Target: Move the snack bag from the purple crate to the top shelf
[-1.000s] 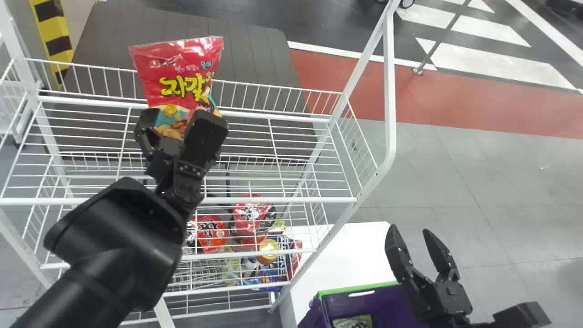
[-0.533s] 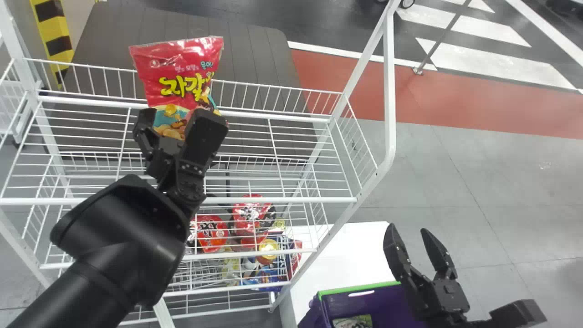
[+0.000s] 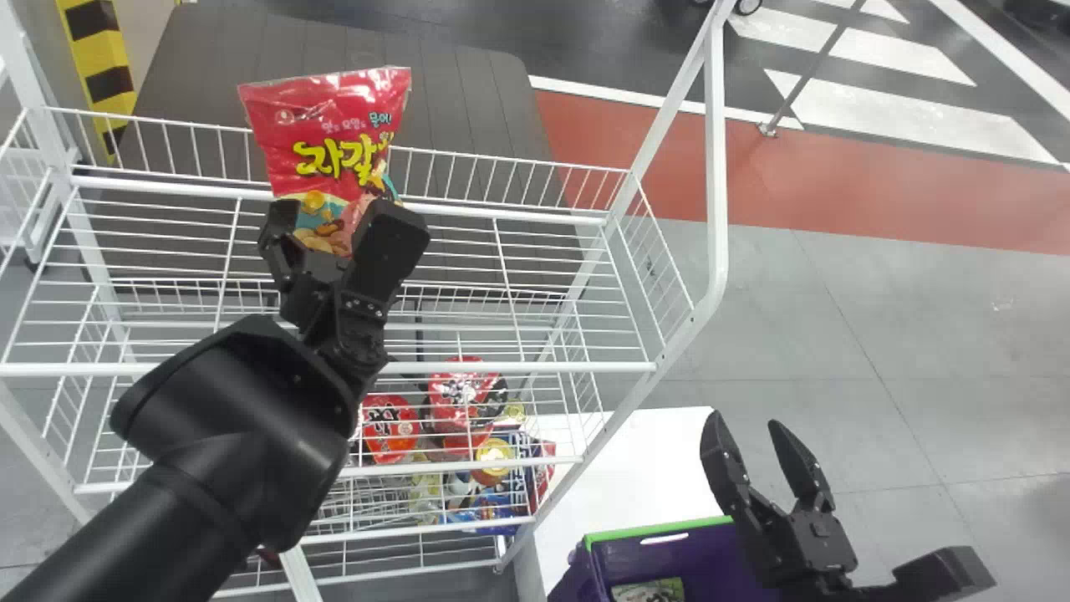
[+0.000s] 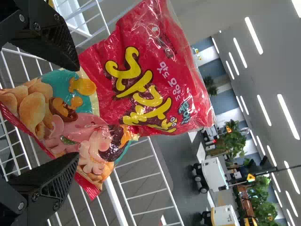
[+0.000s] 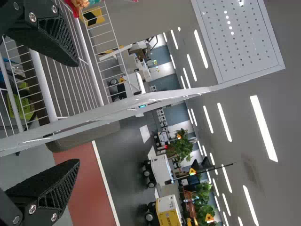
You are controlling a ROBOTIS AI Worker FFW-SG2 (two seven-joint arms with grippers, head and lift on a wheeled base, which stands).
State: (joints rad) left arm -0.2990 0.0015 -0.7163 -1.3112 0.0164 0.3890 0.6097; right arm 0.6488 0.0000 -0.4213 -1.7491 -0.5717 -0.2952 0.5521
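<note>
My left gripper (image 3: 344,214) is open at the lower part of the red snack bag (image 3: 322,125), which stands upright at the back rail of the top shelf (image 3: 518,367). From the left wrist, the fingers of the left gripper (image 4: 77,112) are spread, with the lower end of the snack bag (image 4: 141,84) beyond and between them. Whether a finger touches the bag I cannot tell. Over the right side of the purple crate (image 3: 619,568) my right gripper (image 3: 742,418) is parked open; the right wrist view shows this gripper (image 5: 77,113) with nothing between its fingers.
Red packages (image 3: 389,426) and other goods lie on a lower level of the white wire rack. The rack's right post (image 3: 715,167) rises between the arms. A white tabletop (image 3: 644,460) adjoins the crate, which holds a green package (image 3: 648,590).
The left gripper and forearm have shifted slightly to the right, while the snack bag has kept its place. My right gripper has drifted a little to the left.
</note>
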